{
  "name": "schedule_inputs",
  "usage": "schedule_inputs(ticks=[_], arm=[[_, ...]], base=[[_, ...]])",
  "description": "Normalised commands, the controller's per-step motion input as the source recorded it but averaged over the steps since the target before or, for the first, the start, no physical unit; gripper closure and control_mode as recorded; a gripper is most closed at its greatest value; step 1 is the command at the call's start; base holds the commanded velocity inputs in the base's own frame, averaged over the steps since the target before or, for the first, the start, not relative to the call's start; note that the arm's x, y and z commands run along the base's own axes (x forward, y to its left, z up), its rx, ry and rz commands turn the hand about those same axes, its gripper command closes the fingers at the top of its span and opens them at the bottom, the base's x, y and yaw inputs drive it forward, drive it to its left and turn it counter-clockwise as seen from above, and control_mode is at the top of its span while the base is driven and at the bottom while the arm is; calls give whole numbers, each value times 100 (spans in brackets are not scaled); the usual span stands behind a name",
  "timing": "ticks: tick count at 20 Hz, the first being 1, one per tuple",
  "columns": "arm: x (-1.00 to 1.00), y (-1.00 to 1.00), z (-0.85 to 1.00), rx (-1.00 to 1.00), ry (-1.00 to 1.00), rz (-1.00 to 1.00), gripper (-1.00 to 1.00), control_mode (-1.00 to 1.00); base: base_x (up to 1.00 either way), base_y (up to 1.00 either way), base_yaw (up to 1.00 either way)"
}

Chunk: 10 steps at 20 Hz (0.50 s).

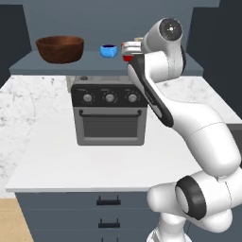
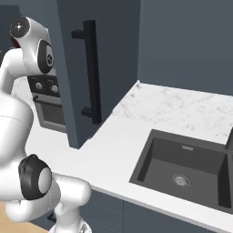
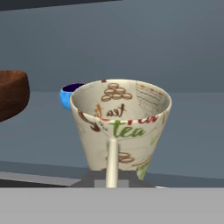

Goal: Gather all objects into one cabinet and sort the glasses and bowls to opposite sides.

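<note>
Tapered printed beige tumbler (image 3: 120, 127), glossy blue bowl (image 3: 70, 95), wooden brown bowl (image 3: 12, 94)

glossy white rounded arm (image 1: 198, 127) w/ dark joint rings, grey round end caps.

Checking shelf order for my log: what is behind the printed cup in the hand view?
Behind the cup, the blue bowl peeks out at its left; the cup covers the rest of it. The brown bowl sits further left.

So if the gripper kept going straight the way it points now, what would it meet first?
The pale beige tumbler, directly ahead and close in the hand view; it may already sit between the fingers. Beyond it stands the little blue bowl, then the cabinet's back wall.
</note>
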Motion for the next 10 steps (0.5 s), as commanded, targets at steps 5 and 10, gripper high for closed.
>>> schedule_inputs(ticks=[5,10], arm=[[0,0,0,0,0,0,100,100],[0,0,0,0,0,0,100,100]], base=[[0,0,17],[7,5,14]])
